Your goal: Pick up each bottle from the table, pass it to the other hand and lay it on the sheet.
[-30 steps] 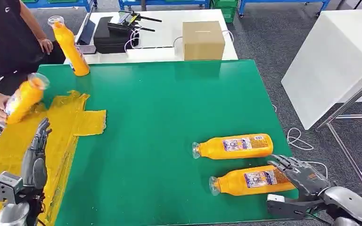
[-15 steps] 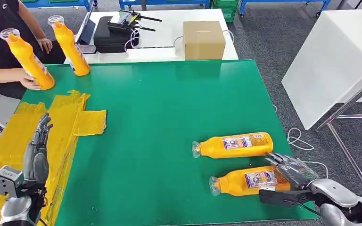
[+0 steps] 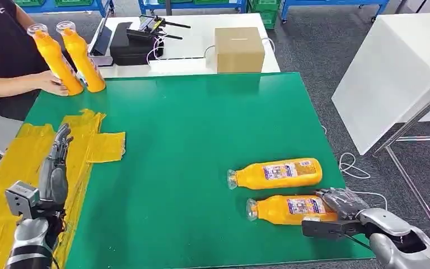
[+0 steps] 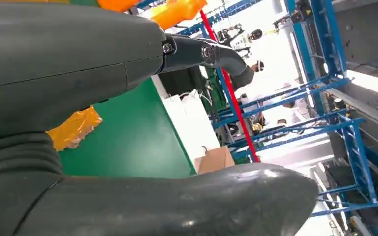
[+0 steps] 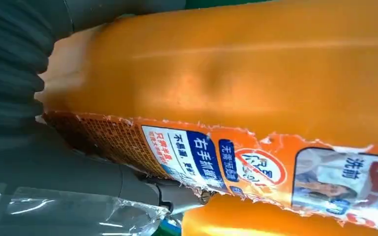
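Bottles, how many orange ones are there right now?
4. Two lie on the mat's right side: near bottle at the right hand, far bottle beside it. Two stand far left.

Green table (image 3: 190, 140): yellow sheet (image 3: 28, 162) spread over left edge; two orange bottles (image 3: 274, 174) laid flat near right front corner; two more bottles (image 3: 70, 56) stood upright at far-left corner.

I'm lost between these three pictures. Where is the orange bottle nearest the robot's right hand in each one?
Head view: the near bottle lies on its side at the lower right, its base under the right hand.
Right wrist view: the near bottle spans the picture, close up.
Left wrist view: not in it.
Shared landmark: the green table, also in the left wrist view.
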You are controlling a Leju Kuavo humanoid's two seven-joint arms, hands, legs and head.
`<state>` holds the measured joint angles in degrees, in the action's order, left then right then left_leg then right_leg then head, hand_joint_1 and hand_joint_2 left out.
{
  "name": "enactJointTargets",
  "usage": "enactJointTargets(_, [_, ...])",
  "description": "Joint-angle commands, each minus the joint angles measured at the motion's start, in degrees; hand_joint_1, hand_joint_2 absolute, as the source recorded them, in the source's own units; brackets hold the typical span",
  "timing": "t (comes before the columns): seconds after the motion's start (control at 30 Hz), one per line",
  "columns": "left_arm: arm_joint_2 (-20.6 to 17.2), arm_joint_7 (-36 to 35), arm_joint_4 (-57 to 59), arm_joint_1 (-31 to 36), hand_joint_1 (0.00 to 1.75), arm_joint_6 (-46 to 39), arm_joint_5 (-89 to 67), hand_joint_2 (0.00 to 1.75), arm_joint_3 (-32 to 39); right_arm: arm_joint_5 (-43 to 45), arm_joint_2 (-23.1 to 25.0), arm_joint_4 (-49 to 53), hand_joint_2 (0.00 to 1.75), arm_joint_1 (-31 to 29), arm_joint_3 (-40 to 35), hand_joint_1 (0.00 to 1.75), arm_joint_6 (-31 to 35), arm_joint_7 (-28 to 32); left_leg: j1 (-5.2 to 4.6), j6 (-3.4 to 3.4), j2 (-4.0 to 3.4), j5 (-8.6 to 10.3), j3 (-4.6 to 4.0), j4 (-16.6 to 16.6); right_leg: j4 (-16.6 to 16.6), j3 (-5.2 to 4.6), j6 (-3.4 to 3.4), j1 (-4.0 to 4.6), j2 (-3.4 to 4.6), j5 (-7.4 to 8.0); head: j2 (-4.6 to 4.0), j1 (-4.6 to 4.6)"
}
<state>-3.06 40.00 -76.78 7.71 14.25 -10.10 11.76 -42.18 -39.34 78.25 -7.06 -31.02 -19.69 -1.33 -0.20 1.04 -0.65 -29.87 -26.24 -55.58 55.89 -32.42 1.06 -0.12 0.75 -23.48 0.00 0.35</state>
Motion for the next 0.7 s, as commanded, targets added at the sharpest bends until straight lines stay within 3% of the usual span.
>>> enactJointTargets(0.03, [0.69,0.0,5.0,2.67,0.0,-0.03,0.09,0.0,-1.43,0.53,0.39,-3.88,1.75,1.32,-3.92,1.75,-0.72,0.25,0.11,-0.07,0.3,0.07,0.0,0.08,-0.18,0.15,0.01,0.11,-0.29,0.04,0.0,0.0])
enactJointTargets(0.37, [0.76,0.0,7.11,3.46,0.0,0.9,0.88,0.0,-1.19,2.69,-0.51,-2.24,1.75,2.44,-3.03,1.75,-0.39,0.47,0.18,-0.06,0.39,0.09,-0.01,0.08,-0.21,0.18,0.03,0.16,-0.34,0.06,0.0,-0.02])
enactJointTargets(0.5, [2.19,-1.16,7.83,2.41,0.0,6.6,5.47,0.0,1.17,8.73,6.11,0.98,1.75,5.55,3.13,1.75,8.39,4.99,0.17,-0.08,0.39,0.09,0.07,0.16,-0.26,0.24,0.01,0.16,-0.33,0.05,0.0,0.0])
enactJointTargets(0.53, [2.73,-2.74,7.15,1.58,0.0,9.26,8.21,1.75,1.94,9.37,8.62,2.44,1.75,6.13,4.34,1.75,10.91,7.34,0.19,-0.1,0.41,0.1,0.05,0.17,-0.3,0.23,0.01,0.18,-0.35,0.07,0.0,-0.02])
enactJointTargets(0.63, [4.71,-9.45,2.8,-3.98,0.0,17.39,21.21,1.75,4.41,9.06,19.45,10.05,1.75,8.3,6.96,1.75,19.37,11.32,0.24,-0.12,0.01,0.04,0.11,0.27,-0.29,0.21,-0.04,0.17,0.06,0.1,0.0,0.02])
enactJointTargets(0.7, [7.2,-12.31,-1.29,-7.78,0.0,21.11,29.94,1.75,4.87,9.8,22.31,16.83,1.75,9.56,5.65,1.75,20.8,12.59,0.33,-0.13,-0.29,-0.04,0.15,0.3,-0.21,0.14,-0.07,0.14,0.33,0.09,0.0,-0.02])
